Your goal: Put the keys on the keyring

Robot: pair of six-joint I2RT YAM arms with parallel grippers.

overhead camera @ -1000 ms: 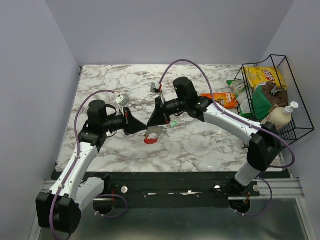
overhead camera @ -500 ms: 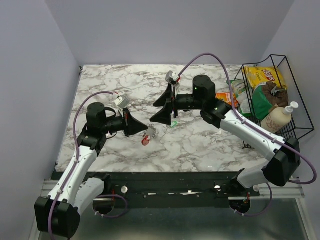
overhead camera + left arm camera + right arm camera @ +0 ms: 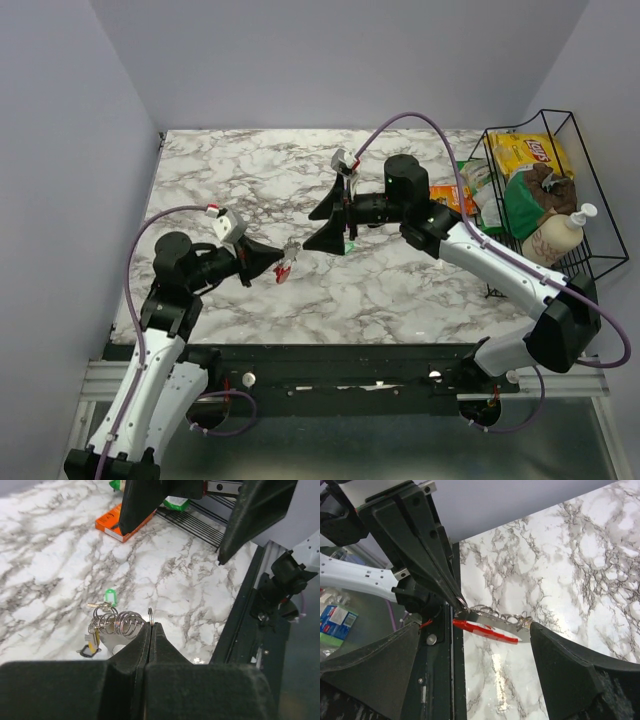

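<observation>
Left gripper: fingers pressed together, tips pinching the keyring well left of the orange packet, above the marble table. Red fob and a coil of silver rings hang from it. Green key lies on the table, nearer the packet. Right gripper: spread wide, empty, between the hanging bunch and the packet.

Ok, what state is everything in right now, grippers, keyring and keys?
keyring: pinched in left gripper, in the air.
left gripper: shut on keyring.
right gripper: open, empty.
red fob: hanging below keyring, in the air.
green key: lying on the table.
</observation>
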